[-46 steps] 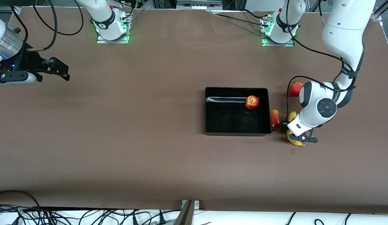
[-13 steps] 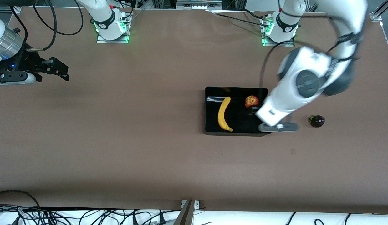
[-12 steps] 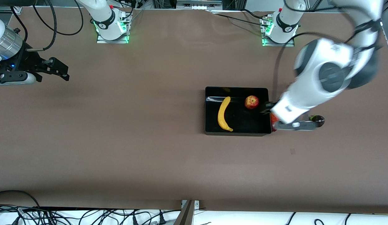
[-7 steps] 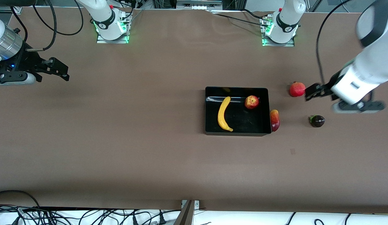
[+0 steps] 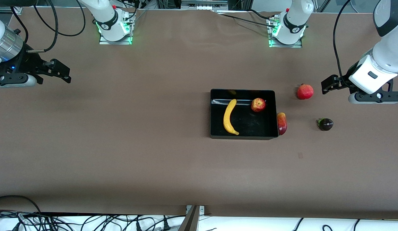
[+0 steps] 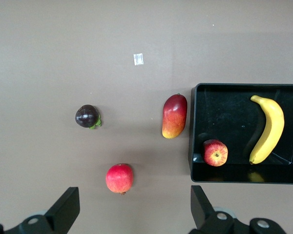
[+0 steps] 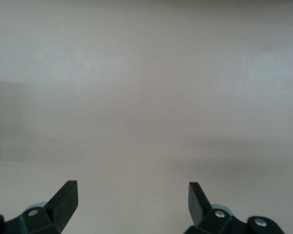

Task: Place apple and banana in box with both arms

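The black box (image 5: 212, 112) stands on the brown table. The yellow banana (image 5: 230, 117) lies in it toward the right arm's end. The apple (image 5: 258, 105) lies in it toward the left arm's end. The left wrist view also shows the box (image 6: 191, 131), the banana (image 6: 269, 127) and the apple (image 6: 215, 152). My left gripper (image 5: 333, 85) is open and empty, in the air over bare table beside a uniformly red round fruit (image 5: 305, 91); it also shows in its wrist view (image 6: 134, 209). My right gripper (image 5: 61, 73) waits open and empty at the right arm's end (image 7: 132, 200).
A red-yellow oval fruit (image 5: 281, 123) lies against the box's outer wall at the left arm's end. A dark purple round fruit (image 5: 325, 124) lies farther toward that end. The left wrist view shows the oval fruit (image 6: 174, 116), the red round fruit (image 6: 119, 178) and the purple fruit (image 6: 86, 116).
My left gripper held the banana beside the box, let it go inside the box, then rose and swung away toward the left arm's end. The right arm has not moved.
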Robot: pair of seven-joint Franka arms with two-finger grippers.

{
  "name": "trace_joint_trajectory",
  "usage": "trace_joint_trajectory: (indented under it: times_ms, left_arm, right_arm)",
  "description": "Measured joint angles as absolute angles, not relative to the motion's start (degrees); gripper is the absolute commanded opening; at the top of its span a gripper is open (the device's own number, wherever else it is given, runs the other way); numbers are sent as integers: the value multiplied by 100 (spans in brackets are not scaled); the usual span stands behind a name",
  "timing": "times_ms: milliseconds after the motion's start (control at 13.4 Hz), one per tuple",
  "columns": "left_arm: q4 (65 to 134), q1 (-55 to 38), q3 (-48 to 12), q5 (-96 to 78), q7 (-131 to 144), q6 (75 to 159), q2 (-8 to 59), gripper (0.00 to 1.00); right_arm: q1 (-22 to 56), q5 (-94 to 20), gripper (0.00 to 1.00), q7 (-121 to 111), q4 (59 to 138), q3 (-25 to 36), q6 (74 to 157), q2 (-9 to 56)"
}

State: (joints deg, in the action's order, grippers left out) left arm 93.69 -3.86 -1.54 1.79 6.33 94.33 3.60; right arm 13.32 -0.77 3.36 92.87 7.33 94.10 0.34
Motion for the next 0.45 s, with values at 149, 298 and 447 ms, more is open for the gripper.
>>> trace_joint_trajectory:
  times_ms: [149, 298, 447]
  left_arm:
    - [9514, -340, -164, 179, 624, 9477, 253, 100]
    - [9590, -273, -164, 179, 596, 9486, 201, 100]
    - [9614, -265, -177, 179, 584, 9486, 191, 100]
  right_arm:
    - [1331, -77, 100, 336, 9287, 733, 9410, 34]
    - [1331, -77, 100, 336, 9287, 733, 9410, 34]
    - [1330, -77, 100, 336, 9287, 733, 9410, 34]
